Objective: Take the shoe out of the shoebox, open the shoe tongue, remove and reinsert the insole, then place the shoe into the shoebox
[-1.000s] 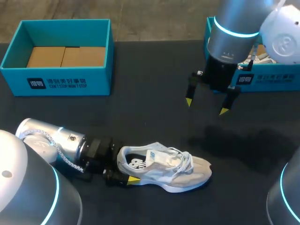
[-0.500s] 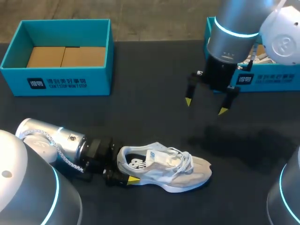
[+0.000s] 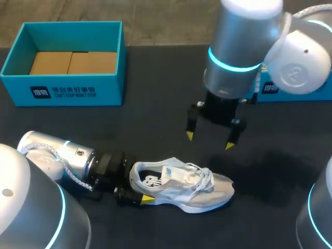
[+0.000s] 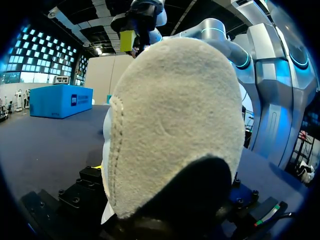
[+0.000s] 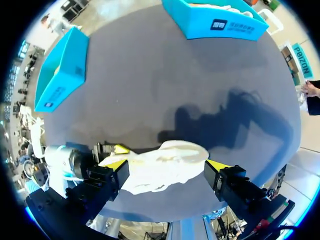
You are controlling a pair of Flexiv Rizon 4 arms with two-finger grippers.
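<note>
Shoe (image 3: 181,187) sits on its sole on our dark table (image 3: 155,114), near side, heel left and toe right. Laces lie across the tongue, and the dark insole (image 3: 150,180) shows in the opening.

Our left gripper (image 3: 136,193) comes in low from the near left and has the shoe by the heel. One yellow tip is against the near side of the sole in the head view, and the other shows at the far side in the right wrist view, so the jaws are clamped on it. In the left wrist view the suede heel fills nearly everything ahead of the fingers.

Our right gripper (image 3: 209,141) hangs above the table, just far of the shoe's middle and not touching it. Its jaws are spread wide with nothing in them. From its wrist view the shoe lies below, between the two tips.

Left shoebox (image 3: 62,93) is at the far left, well apart from the shoe, with only cardboard (image 3: 72,62) inside. Right shoebox (image 3: 295,88) is at the far right, mostly hidden behind our right arm.
</note>
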